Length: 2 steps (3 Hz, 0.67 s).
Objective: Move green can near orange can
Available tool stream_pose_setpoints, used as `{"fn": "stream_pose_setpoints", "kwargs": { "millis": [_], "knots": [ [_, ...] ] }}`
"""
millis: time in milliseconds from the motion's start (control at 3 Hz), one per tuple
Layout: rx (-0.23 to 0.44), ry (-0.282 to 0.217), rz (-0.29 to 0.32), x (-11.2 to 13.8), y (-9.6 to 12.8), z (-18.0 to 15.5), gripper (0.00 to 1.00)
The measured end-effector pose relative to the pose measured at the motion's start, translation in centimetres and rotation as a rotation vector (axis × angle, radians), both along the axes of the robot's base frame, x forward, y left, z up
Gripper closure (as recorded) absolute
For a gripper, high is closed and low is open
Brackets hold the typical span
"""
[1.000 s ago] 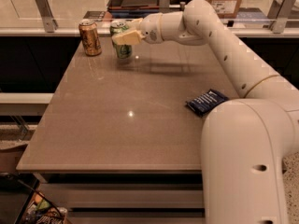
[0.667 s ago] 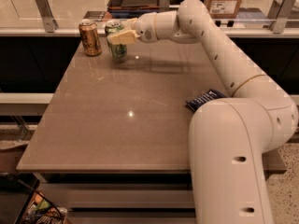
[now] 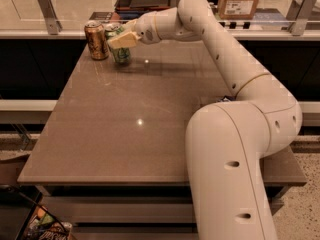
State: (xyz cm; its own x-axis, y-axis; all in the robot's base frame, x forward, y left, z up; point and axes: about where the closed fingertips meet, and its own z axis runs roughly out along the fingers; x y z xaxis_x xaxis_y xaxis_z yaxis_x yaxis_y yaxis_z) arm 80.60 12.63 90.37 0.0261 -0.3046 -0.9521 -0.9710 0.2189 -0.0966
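The green can [image 3: 119,54] stands upright at the far left of the table, with green sides and a silver top. The orange can [image 3: 96,40] stands just left of it, golden-brown with a silver top, a small gap between them. My gripper [image 3: 121,38] reaches in from the right and is shut on the green can, its pale fingers [image 3: 123,40] covering the can's upper part.
The brown table [image 3: 140,134] runs toward me, and my arm [image 3: 240,84] covers its right side. A dark packet [image 3: 223,99] peeks out behind the arm. A glass rail on metal posts [image 3: 45,5] and a cardboard box [image 3: 239,0] stand beyond the far edge.
My gripper has carried the green can a little left, closing the gap to the orange can. The arm has swung further left with it.
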Motion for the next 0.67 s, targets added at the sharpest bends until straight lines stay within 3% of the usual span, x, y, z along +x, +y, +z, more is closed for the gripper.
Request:
{"fn": "stream_pose_setpoints", "kwargs": {
  "millis": [667],
  "knots": [
    [0.034,0.014,-0.009,0.26,-0.43,-0.25,1.0]
  ]
}}
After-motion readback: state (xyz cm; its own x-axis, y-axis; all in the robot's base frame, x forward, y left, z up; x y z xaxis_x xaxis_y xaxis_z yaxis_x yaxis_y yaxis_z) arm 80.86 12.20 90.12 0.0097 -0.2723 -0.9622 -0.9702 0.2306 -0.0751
